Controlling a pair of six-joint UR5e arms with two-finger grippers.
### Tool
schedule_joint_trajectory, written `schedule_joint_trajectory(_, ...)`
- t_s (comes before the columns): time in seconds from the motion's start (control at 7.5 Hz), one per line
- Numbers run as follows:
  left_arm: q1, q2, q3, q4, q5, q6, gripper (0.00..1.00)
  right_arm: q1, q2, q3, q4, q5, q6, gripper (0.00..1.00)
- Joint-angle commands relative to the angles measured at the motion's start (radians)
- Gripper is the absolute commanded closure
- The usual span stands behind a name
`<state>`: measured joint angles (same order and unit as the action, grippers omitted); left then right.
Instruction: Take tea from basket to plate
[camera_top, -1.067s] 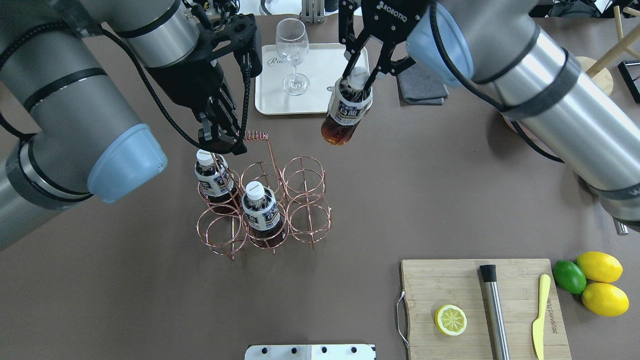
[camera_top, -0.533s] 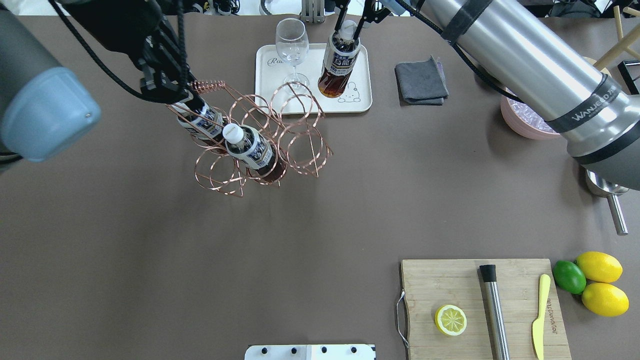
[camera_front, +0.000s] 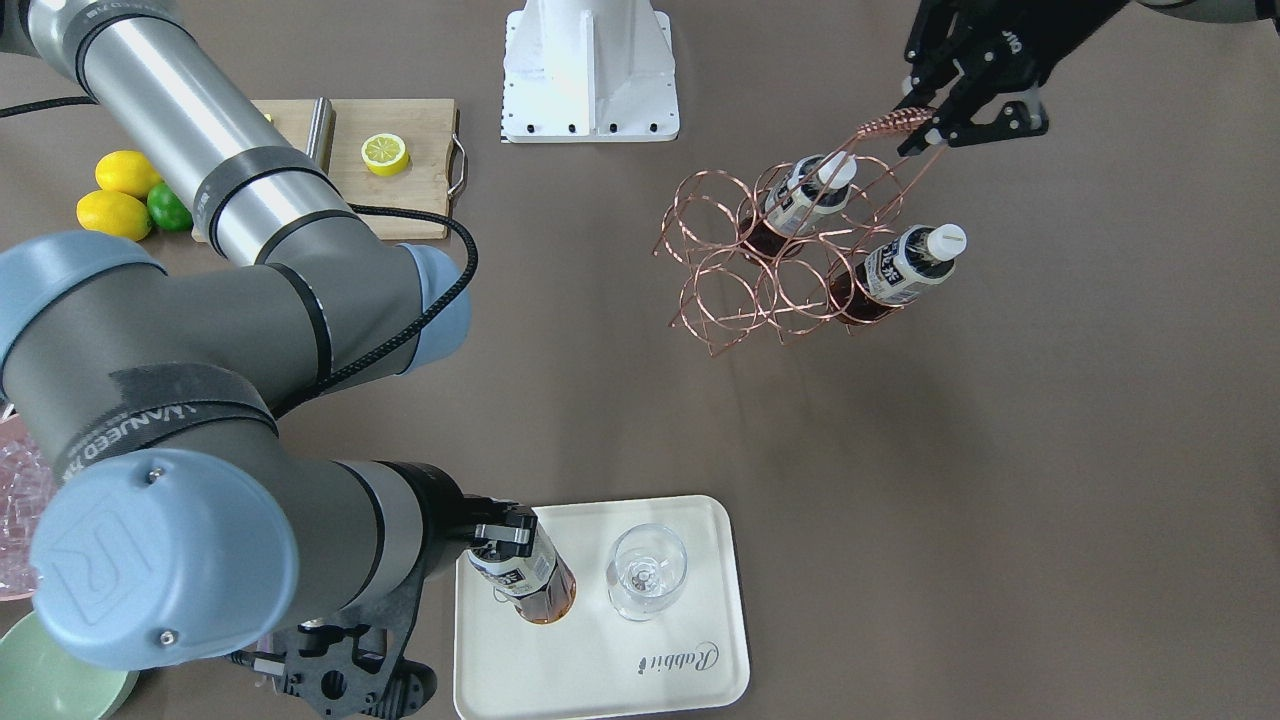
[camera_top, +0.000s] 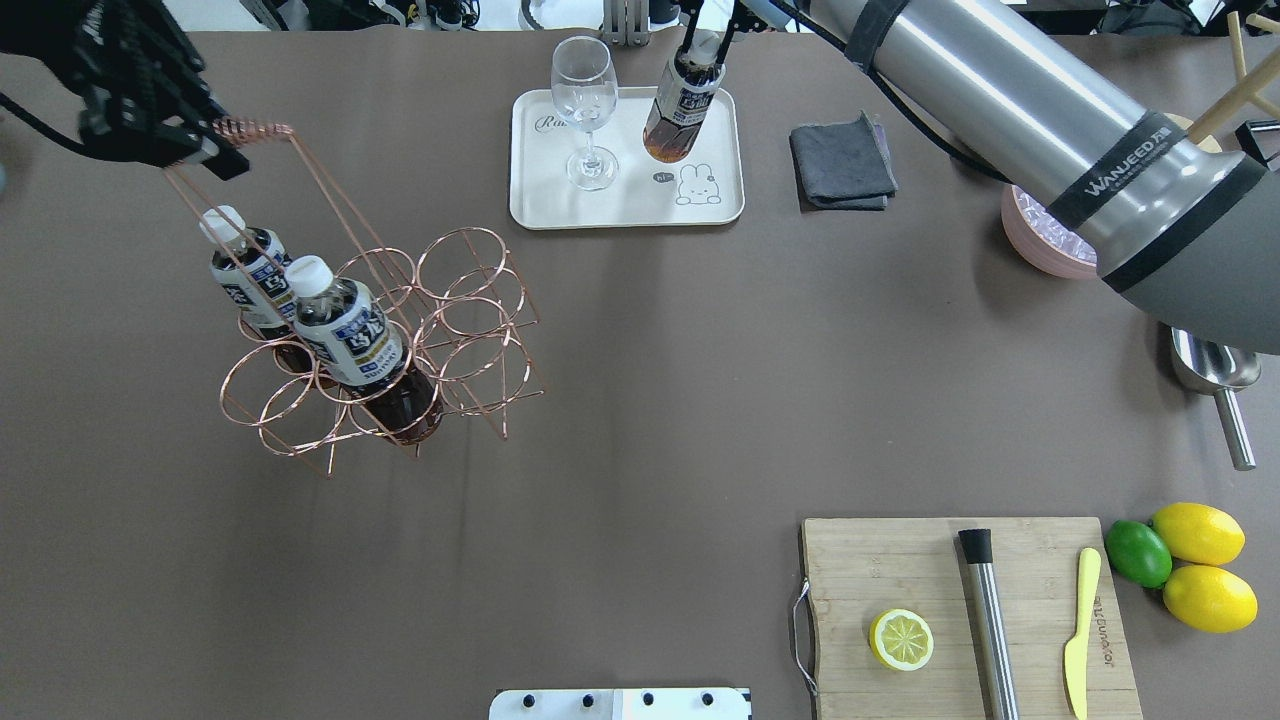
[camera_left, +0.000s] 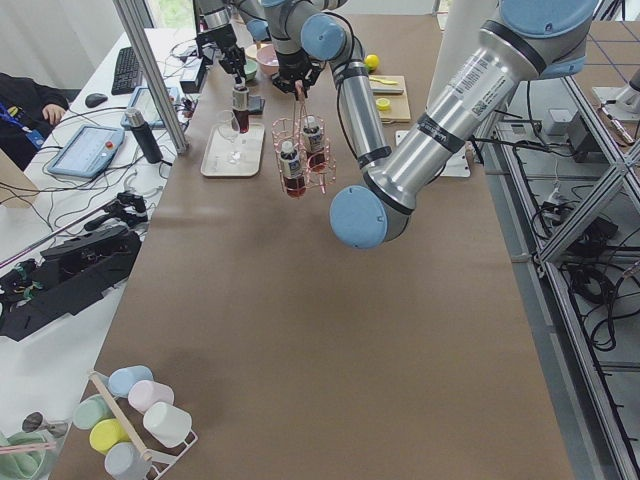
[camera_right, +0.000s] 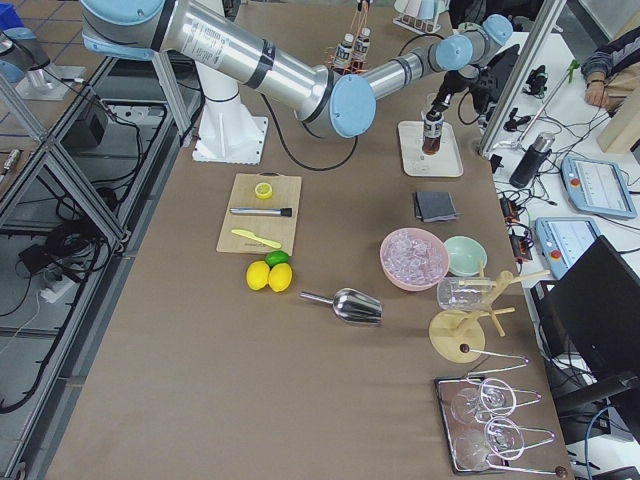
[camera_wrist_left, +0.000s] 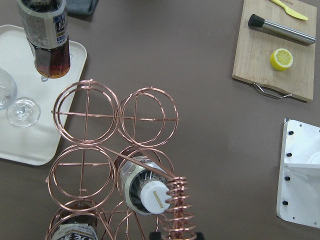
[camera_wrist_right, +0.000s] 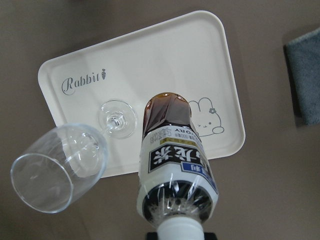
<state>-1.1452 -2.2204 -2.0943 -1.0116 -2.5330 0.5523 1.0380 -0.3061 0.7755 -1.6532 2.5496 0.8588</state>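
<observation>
the right gripper (camera_front: 503, 536) is clamping the tea (camera_top: 683, 108) by its white cap and holding it tilted over the plate (camera_top: 620, 206), just beside the glass (camera_top: 585, 95). the left gripper (camera_front: 928, 124) is pinching shut on the coiled handle of the basket (camera_wrist_left: 87, 114), which is hanging askew with two more bottles (camera_top: 345, 330) leaning in its rings. if the tea is let go at this slant it is likely to topple, and a sideways nudge risks knocking the glass over. the tilted basket is also at risk of swinging or spilling a leaning bottle. whether the tea's base is touching the plate is hard to make out in any view. the right fingers are being cut off at the overhead's top edge, and the right wrist view is showing the tea with its cap at the bottom edge.
</observation>
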Motion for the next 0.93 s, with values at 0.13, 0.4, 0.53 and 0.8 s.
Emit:
schedule_joint_trajectory(0.13, -0.252, 0.243, -0.074, 0.071, -0.036, 0.257, 1.0, -0.045, 0.045, -0.038, 0.007, -0.158, -0.183, 1.0)
schedule_joint_trajectory(0.4, -0.338, 0.295, -0.032, 0.111, -0.02, 0.36, 1.0, -0.047, 0.045, -0.038, -0.002, -0.196, -0.288, 1.0)
schedule_joint_trajectory(0.53, -0.384, 0.295, 0.029, 0.111, -0.016, 0.462, 1.0, -0.053, 0.062, -0.038, -0.034, -0.201, -0.294, 1.0)
schedule_joint_trajectory(0.8, -0.428, 0.311, 0.085, 0.111, 0.077, 0.614, 1.0, -0.069, 0.087, -0.035, -0.115, -0.242, -0.438, 1.0)
